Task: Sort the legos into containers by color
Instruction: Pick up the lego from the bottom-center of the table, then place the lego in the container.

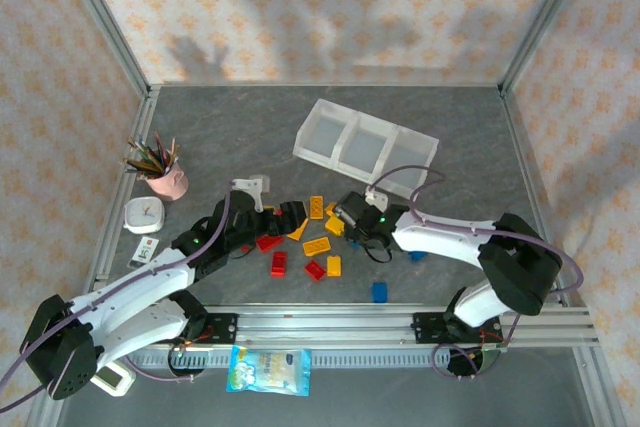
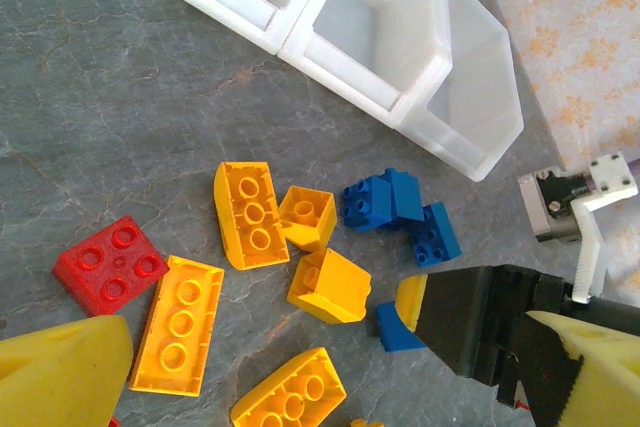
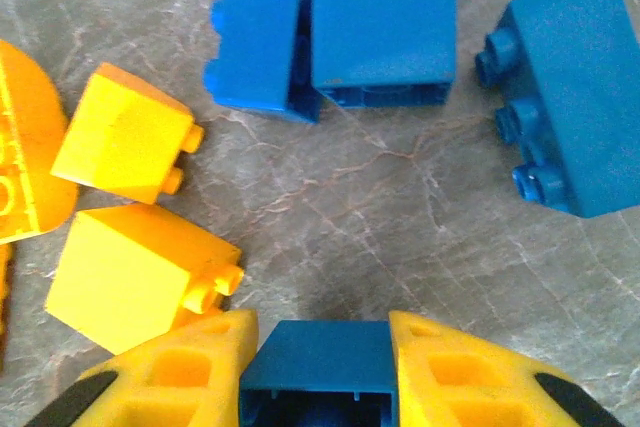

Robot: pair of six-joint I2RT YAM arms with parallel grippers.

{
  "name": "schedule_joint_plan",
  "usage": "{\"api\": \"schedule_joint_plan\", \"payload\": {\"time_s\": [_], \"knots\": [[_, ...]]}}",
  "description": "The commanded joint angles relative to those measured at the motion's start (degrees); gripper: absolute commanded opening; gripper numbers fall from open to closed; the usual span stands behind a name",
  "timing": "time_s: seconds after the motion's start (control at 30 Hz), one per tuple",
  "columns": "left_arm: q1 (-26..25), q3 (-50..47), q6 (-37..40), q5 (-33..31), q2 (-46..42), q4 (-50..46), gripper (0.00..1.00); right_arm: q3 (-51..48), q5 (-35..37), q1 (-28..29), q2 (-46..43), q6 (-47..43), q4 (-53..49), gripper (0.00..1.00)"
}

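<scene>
Right jaws clamped on blue brick (image 3: 318, 372) — tray (image 1: 306, 143) lies beyond, far side, long axis left-right. Left jaws wide, empty.

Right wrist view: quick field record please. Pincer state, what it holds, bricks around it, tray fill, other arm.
right pincer: shut on a blue brick, one finger on each side
loose blue bricks: three, beyond the held one and apart from it
yellow bricks: two whole ones, lying on their sides, and more cut off by the edge, at the left of this view
tray: three compartments, no bricks seen inside
left pincer: open, holding nothing, over the yellow and red bricks
</scene>
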Motion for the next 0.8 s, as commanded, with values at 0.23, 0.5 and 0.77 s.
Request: {"api": "schedule_joint_plan", "payload": {"time_s": [0.23, 0.5, 0.77], "knots": [[-0.3, 5.5, -0.5, -7.2, -2.1, -4.8, 0.99, 12.8, 7.4, -2.1, -0.8, -11.6, -2.3, 0.28], [3.1, 9.9, 1.8, -9.2, 0.0, -6.7, 0.99, 27.8, 5.0, -7.9, 12.3, -20.6, 4.0, 0.28], [11.0, 10.6, 2.3, -5.7, 3.6, -3.8, 0.99, 45.0, 4.6, -12.0, 29.5, -26.0, 4.4, 0.27]]}}
